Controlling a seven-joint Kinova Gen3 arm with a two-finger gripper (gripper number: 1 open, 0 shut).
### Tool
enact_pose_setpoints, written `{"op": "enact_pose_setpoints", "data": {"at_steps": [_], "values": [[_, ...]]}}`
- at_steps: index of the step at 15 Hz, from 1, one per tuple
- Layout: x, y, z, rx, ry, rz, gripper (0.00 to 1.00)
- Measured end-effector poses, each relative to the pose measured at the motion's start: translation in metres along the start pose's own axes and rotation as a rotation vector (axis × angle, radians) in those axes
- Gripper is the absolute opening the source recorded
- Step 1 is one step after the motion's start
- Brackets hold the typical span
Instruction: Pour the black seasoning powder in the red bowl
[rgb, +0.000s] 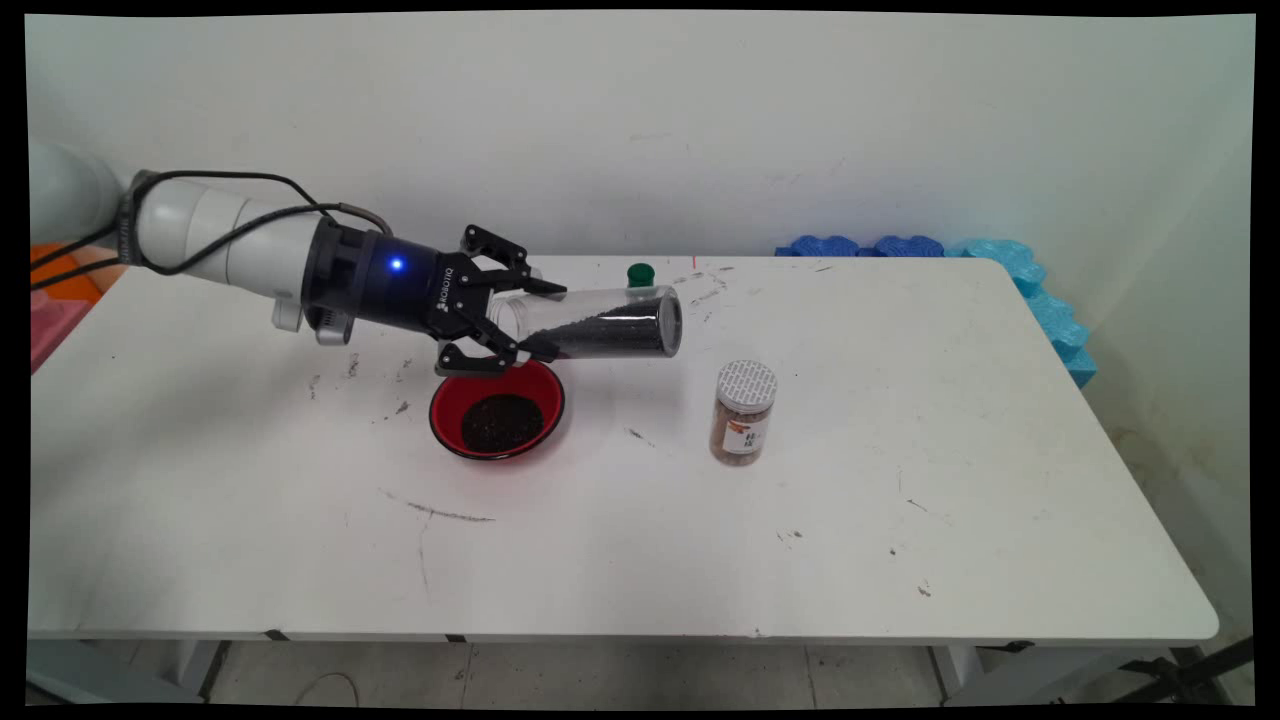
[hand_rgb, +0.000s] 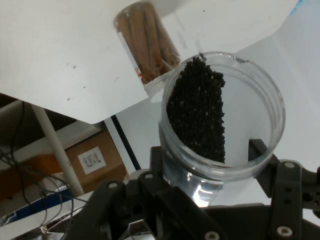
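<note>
The claw is closed on a clear plastic jar and holds it in the air, lying almost on its side, above the middle-left part of the white surface. One finger lies on the upper side of the jar and the other on its lower side, near the open mouth. The mouth points toward the left edge of the surface and the closed bottom points toward the right edge. Inside the jar there are small black grains, gathered along the lower wall and the bottom end; in the hand view they fill about half of the round opening.

Directly under the claw stands a red bowl with a dark heap inside, probably the same black grains, though the main view is not clear enough to be sure. The jar's mouth is above the far rim of the bowl and does not touch it.

To the right of the bowl, well apart, a smaller clear jar stands upright with a white patterned lid; it holds brown sticks. A green cap lies near the far edge of the surface, behind the held jar. Blue foam pieces lie along the far right corner.
</note>
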Motion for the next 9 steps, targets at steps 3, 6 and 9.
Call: {"op": "enact_pose_setpoints", "data": {"at_steps": [3, 6, 9], "values": [[0.0001, 0.0009, -0.0003, -0.011, -0.003, -0.028, 0.0], [0.0001, 0.0015, -0.0004, -0.021, -0.005, -0.052, 0.0], [-0.0003, 0.0013, -0.0007, -0.032, -0.008, -0.078, 0.0]]}}
